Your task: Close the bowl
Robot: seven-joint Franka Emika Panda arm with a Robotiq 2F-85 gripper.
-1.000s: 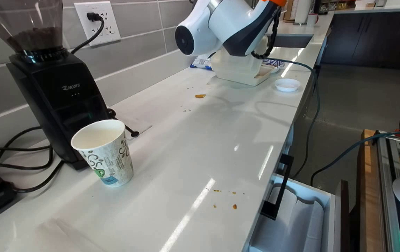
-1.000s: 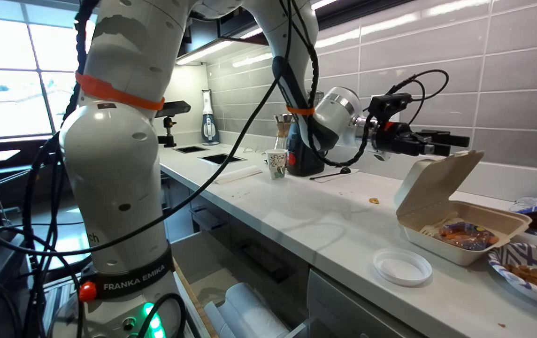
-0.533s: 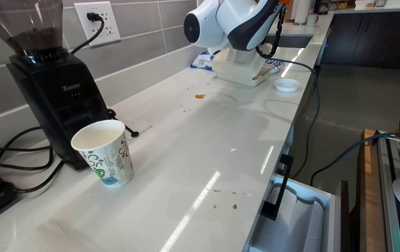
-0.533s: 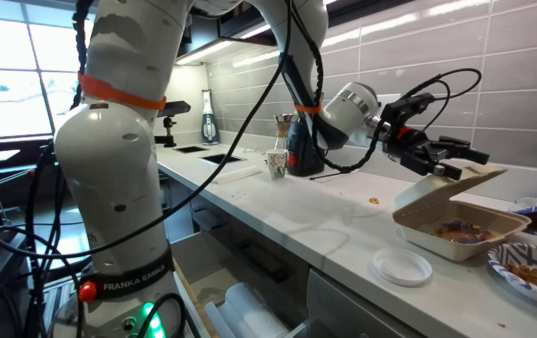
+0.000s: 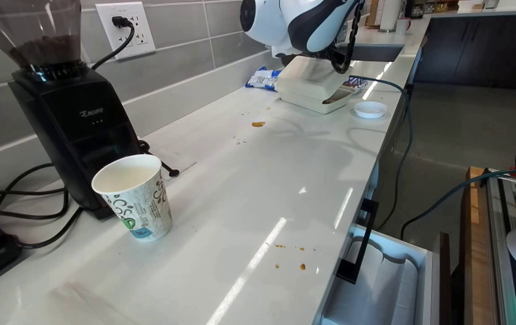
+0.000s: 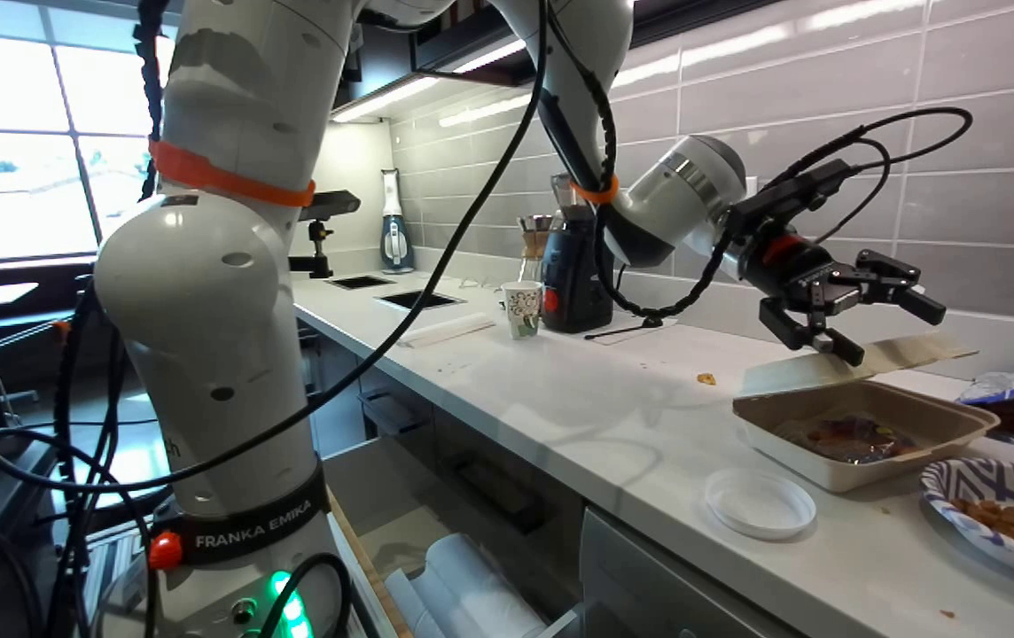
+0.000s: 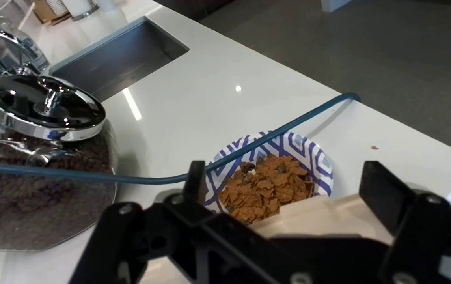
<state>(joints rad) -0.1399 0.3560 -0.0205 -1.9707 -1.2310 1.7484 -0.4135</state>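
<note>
Beige takeout bowl (image 5: 310,85) resting on white counter (image 5: 240,180) near blue bag (image 5: 263,79), in an exterior view. In an exterior view, black gripper (image 6: 890,328) spread wide at the half-raised lid (image 6: 893,357), with contact unclear. In the wrist view, wide-apart jaws before patterned bowl (image 7: 320,169) of flakes (image 7: 267,185).

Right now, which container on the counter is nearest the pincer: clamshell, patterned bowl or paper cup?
The beige clamshell box: its tilted lid is right by the open pincer. The patterned bowl and paper cup stand farther off.
</note>
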